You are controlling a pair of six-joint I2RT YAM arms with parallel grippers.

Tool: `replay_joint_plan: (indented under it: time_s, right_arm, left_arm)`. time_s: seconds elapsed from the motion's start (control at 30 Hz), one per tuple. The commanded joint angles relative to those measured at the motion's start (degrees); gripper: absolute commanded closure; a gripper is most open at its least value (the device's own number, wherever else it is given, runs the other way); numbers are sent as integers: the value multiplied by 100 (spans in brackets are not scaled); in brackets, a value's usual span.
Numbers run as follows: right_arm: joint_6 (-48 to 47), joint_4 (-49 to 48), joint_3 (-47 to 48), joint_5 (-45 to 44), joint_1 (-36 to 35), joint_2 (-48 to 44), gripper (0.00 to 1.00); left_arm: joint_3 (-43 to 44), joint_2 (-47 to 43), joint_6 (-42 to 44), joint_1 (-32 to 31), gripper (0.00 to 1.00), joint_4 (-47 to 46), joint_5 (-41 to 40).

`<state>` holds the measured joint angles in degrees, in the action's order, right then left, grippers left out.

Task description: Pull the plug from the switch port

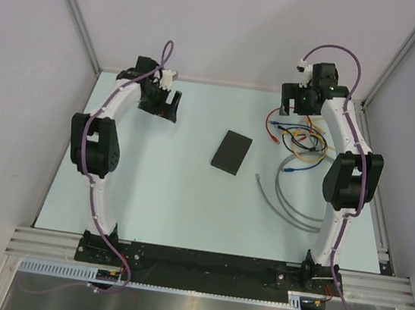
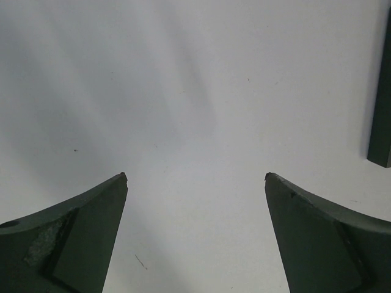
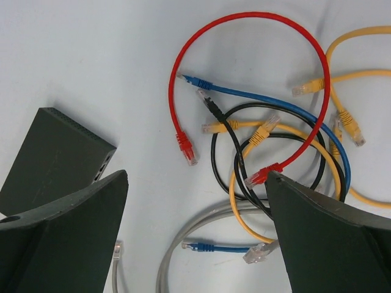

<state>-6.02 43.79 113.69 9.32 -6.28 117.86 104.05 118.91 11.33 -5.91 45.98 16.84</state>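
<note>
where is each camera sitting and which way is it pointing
Top external: above and behind the arms, looking down on the table, switch and loose cables; both arms show.
Left wrist: on the left arm, facing mostly bare table; open left hand shows.
Right wrist: on the right arm, facing the switch and cables; open right hand shows.
Shared: top and right wrist both see switch and cables.

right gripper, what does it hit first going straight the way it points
Likely the red cable's left plug, just ahead between the open fingers; the switch lies off left. Depth unclear.
</note>
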Motion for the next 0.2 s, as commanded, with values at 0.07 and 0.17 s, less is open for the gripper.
replay_joint_plan:
  time_s: [0.07,0.17]
  right_arm:
    - [40,-231,-154,-194,-31,-167,0]
    - [-13,-239,-189,-299,-66,-193,0]
  left_arm:
    - [98,-360,-175,38,0,-124,65]
    - [72,-351,-184,38,0,-115,91]
